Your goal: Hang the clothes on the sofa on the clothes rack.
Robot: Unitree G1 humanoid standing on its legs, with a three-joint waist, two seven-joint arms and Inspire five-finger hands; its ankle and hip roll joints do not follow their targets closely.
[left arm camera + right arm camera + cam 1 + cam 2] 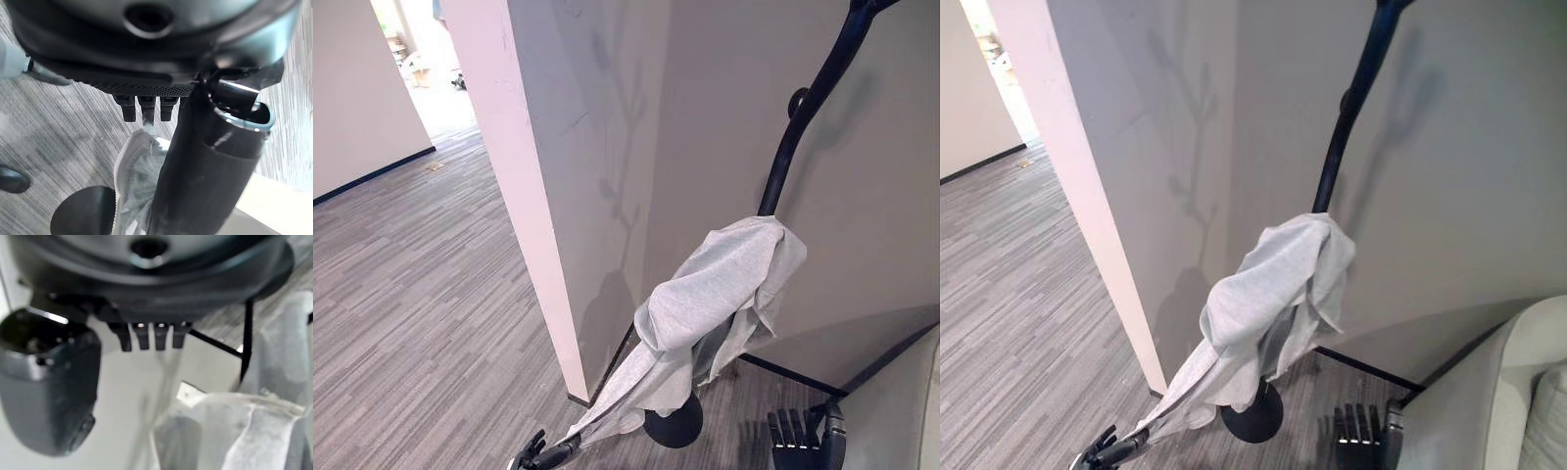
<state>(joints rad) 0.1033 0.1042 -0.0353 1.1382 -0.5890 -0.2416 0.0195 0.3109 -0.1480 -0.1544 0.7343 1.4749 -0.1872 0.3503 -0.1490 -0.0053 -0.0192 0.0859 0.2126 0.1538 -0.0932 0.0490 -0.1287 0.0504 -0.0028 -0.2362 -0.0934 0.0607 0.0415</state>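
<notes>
The floor [421, 323] is grey striped carpet, running back to a bright doorway at the far left. A pale pillar [524, 196] juts out from the grey wall [862, 196], and a dark skirting strip lines the wall's foot.

The black rack [803, 117] stands in the corner by the pillar, its curved pole rising from a round base [674, 423] on the floor. A light grey garment [715, 294] is draped over the pole partway up; its long tail slopes down toward the lower left.

The left hand [546, 452] is at the bottom edge, fingers open beside the tail's end. In the left wrist view its fingertips [146, 110] are open by the cloth's hem, with the base below.

The right hand [795, 441] hovers low to the right of the base, fingers straight and together, holding nothing. Its wrist view shows the fingers extended and the garment's folds close by, apart from them.

The right eye view takes in more of the pale sofa [1518, 392] at the lower right corner, beside the right hand.
</notes>
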